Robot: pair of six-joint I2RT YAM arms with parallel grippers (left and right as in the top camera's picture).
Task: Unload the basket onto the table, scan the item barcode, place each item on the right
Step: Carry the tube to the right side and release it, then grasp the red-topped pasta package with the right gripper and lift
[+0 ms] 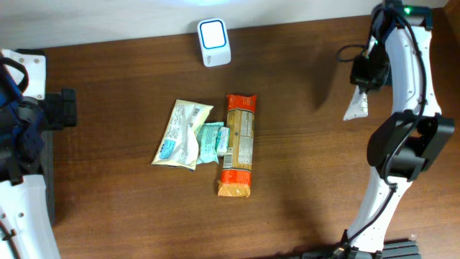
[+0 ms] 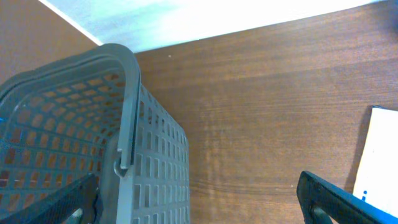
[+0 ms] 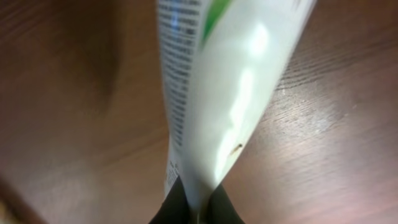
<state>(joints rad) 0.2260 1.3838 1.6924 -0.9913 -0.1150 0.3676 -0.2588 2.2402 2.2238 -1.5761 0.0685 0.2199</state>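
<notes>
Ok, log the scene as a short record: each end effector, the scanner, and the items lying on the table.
right end effector: shut on a white glossy pouch, over the right side of the brown wooden table
left end effector: open, empty, next to a grey plastic mesh basket
scanner: white box with blue-rimmed window, at the far edge
lying items: cream packet, small teal sachet, long orange packet, clustered mid-table

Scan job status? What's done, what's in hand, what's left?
Done: the right gripper is shut on the edge of a white pouch, which hangs from it at the table's right side.
In hand: the pouch is well apart from the scanner; no scan shows.
Left: present its barcode. A pile of packets lies mid-table. The left gripper is open beside the grey basket.
</notes>
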